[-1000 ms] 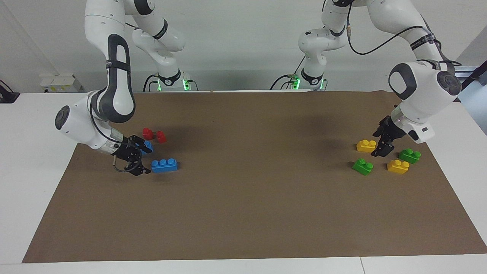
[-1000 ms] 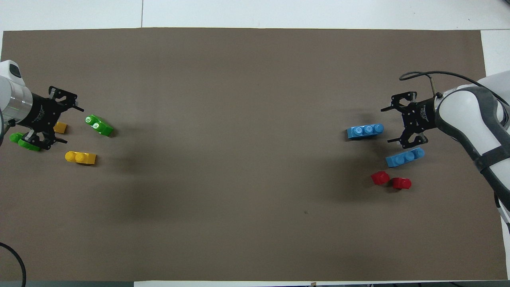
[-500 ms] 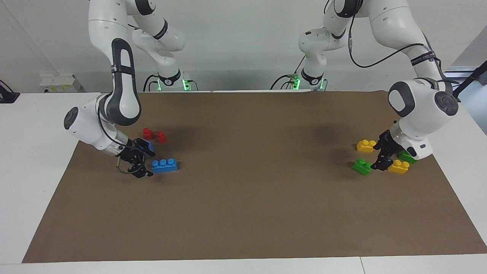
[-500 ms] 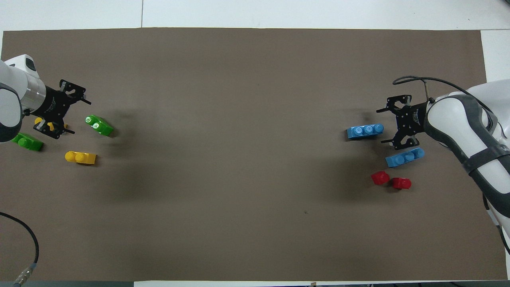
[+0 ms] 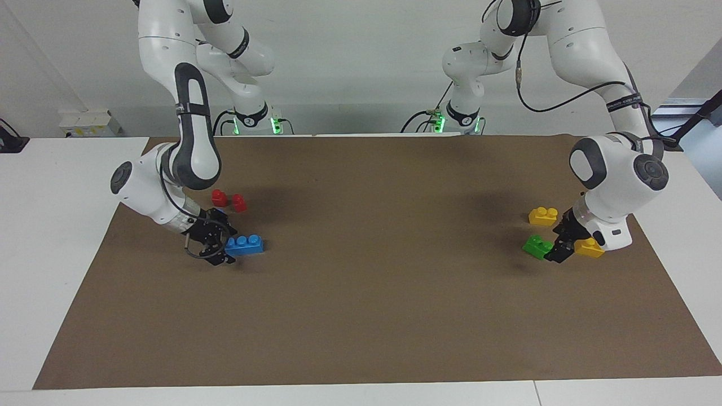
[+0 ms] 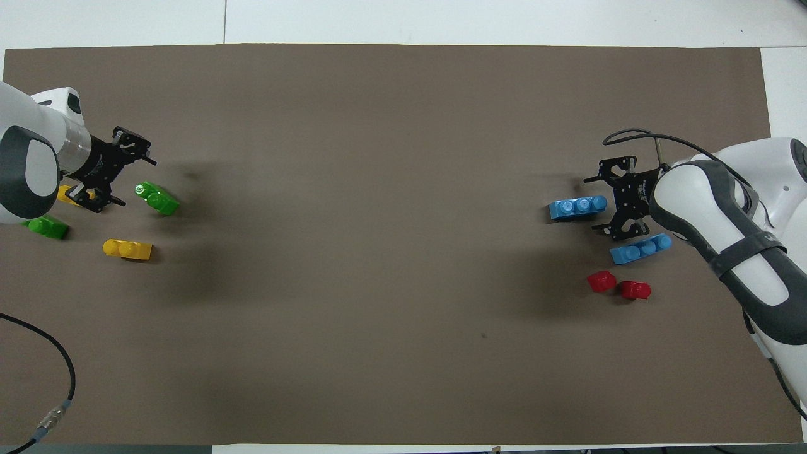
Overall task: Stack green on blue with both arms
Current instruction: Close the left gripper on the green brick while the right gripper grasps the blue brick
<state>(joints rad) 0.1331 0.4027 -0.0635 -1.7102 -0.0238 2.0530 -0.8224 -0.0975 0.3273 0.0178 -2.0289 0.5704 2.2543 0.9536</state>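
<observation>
- Since a second ago both grippers have closed in: the right gripper (image 5: 217, 248) now sits spread wide at the end of the blue brick (image 5: 244, 245), the left gripper (image 5: 564, 243), also wide, just beside the green brick (image 5: 537, 246)
- Both bricks lie on the surface (image 5: 372, 293), ungrasped
- Risk: a finger nudging a brick askew, or catching the neighbouring yellow brick (image 5: 590, 248)
</observation>
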